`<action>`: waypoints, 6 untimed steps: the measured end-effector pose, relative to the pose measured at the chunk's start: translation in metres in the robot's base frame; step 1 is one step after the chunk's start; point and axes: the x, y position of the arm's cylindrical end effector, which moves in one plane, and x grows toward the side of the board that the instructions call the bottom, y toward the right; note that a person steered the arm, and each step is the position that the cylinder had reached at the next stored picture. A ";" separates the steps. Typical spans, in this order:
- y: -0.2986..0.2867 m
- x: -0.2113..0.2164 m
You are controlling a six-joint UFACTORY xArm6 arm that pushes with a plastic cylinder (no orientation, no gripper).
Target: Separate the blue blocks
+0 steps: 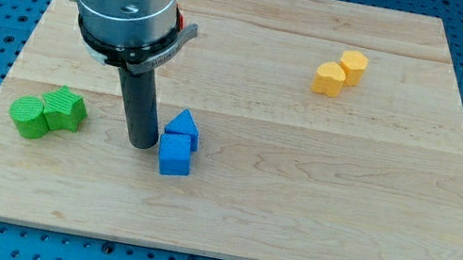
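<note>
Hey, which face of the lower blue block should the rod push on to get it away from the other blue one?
With no end effector to grip, push instead. The blue cube touches the other blue block along its top edge. My tip sits just left of both. Press the cube's upper left face, driving it toward the view's bottom right; its flat sides should slide steadily.

My tip [142,144] sits left of centre on the board [313,211], just left of the blue cube [174,156], which touches the blue block [184,127] above it. Green pair [47,113] touching at mid-left, yellow pair [340,73] touching at upper right.
</note>
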 end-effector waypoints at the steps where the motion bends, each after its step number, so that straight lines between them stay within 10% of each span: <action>1: 0.015 -0.001; 6: 0.025 0.040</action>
